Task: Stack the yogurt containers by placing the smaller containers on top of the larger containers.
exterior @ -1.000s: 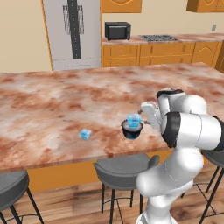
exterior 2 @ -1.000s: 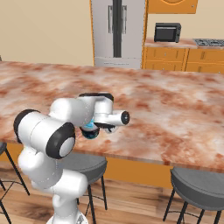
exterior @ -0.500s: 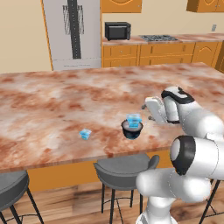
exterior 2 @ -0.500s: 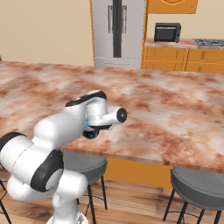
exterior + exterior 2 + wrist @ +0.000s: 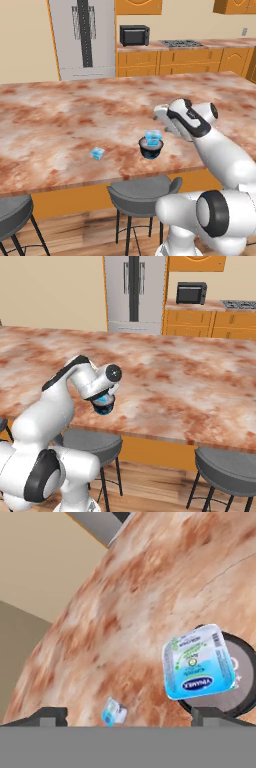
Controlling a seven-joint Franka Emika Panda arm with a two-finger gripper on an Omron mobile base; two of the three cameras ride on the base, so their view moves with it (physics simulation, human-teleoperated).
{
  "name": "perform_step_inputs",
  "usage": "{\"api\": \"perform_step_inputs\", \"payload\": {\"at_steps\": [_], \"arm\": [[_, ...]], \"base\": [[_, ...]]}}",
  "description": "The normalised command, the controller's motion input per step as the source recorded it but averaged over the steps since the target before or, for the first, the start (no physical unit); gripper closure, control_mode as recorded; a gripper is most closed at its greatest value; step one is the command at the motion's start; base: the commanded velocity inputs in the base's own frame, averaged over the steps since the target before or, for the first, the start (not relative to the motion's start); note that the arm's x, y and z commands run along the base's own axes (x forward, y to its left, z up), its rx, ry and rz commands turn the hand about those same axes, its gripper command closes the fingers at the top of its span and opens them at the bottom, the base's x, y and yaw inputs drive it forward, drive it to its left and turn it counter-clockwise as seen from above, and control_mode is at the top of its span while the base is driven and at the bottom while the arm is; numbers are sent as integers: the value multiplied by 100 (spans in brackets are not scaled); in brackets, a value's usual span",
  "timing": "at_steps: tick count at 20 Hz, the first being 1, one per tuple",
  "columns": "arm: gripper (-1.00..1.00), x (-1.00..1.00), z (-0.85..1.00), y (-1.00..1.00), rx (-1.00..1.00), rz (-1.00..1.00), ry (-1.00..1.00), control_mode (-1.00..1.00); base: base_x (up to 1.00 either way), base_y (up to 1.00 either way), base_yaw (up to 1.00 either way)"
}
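Since a sec ago my hand has moved slightly in toward the dark cup (image 5: pixel 150 149), and my fingers (image 5: pixel 129 714) are spread wide w/ nothing between them. One small blue tub (image 5: pixel 152 137) sits on top of the dark cup, a bit off-centre and slightly askew, overhanging one side of the grey lid. In the hand view it lies just ahead of my right-hand fingertip, not touching either tip. So, as I read it, stack no. 1 is done and let go.

Second small blue tub (image 5: pixel 97 153) lies alone on the surface (image 5: pixel 60 125), well apart from the stack; in the hand view it's near my left-hand fingertip, lower down.

Next, I'd guess: swing over to that loose tub, pinch it, bring it back. Only one dark cup that I can see, so it'd have to go on top of the first tub. Risk: the top tub is askew and could get nudged off.
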Motion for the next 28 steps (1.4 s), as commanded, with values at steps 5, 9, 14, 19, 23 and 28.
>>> {"api": "perform_step_inputs", "payload": {"at_steps": [5,9,14,19,23,28], "arm": [[-100,-31,2,4,0,1,0,-100],[-100,-23,23,21,-12,0,2,-100],[-100,-7,13,35,-22,0,9,-100],[-100,-13,9,36,-16,0,13,-100],[-100,-12,2,31,-8,0,18,-100],[-100,-1,0,40,-3,0,23,-100]], "base": [[0,0,0],[0,0,0],[0,0,0],[0,0,0],[0,0,0],[0,0,0]]}}
